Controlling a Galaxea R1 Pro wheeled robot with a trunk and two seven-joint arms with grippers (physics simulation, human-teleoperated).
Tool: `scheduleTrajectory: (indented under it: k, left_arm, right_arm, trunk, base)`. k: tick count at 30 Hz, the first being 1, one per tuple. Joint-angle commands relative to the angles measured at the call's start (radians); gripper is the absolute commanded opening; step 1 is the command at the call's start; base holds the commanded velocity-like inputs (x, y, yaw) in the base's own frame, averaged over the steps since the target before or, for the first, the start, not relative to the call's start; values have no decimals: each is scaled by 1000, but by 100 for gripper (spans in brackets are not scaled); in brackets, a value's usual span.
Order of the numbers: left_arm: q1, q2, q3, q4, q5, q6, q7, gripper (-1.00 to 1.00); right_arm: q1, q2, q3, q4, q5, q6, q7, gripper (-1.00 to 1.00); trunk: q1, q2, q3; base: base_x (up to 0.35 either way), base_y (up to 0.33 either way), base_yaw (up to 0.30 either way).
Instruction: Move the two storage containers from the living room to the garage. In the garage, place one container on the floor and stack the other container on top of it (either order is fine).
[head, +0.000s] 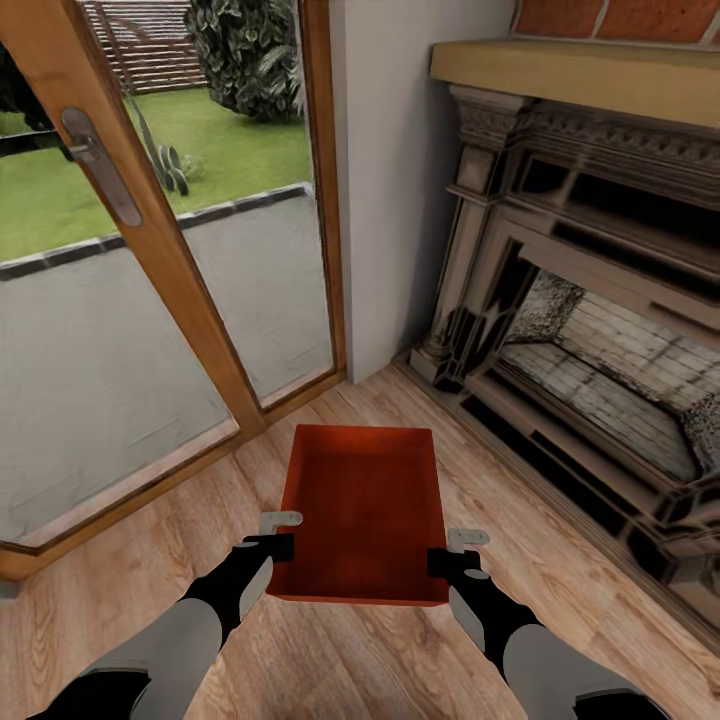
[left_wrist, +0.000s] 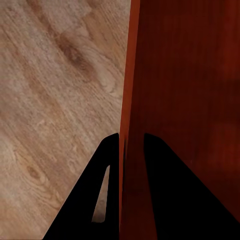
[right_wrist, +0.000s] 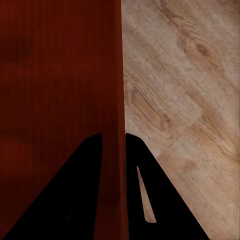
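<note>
- Storage container (head: 365, 510), one in sight: red-orange, rectangular, open-topped, thin plain walls, held between both arms over the light wood plank floor (head: 560, 600) of the living room.
- Ahead stands a glazed door (head: 170, 250) in a wooden frame, with one metal handle (head: 100, 165); lawn and paving lie beyond the glass.
- At the right is a fireplace (head: 590, 300) with a dark carved surround and red brick above its mantel.
- Left gripper (head: 280, 535): fingers (left_wrist: 170, 200) clamped on the container's left wall.
- Right gripper (head: 458, 550): fingers (right_wrist: 85, 195) clamped on its right wall.
</note>
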Motion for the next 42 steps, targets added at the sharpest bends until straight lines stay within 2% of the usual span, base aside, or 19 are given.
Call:
scheduleTrajectory:
  k: [1,23,42]
  left_arm:
    - [0,1,8,-1,-19,8,11,-100]
    - [0,1,7,-2,-19,8,11,-100]
    - [0,1,7,-3,-19,8,11,-100]
  right_arm:
    - [-1,-4,-5,-2,3,-2,-13,-100]
    - [-1,-4,-5,-2,3,-2,-13,-100]
    - [-1,-5,-5,-2,3,-1,-13,-100]
  trunk:
    - [-4,6,2]
    - [-88,160,71]
    - [-88,160,71]
  base:
    - [0,0,0]
    - [0,0,0]
    - [0,0,0]
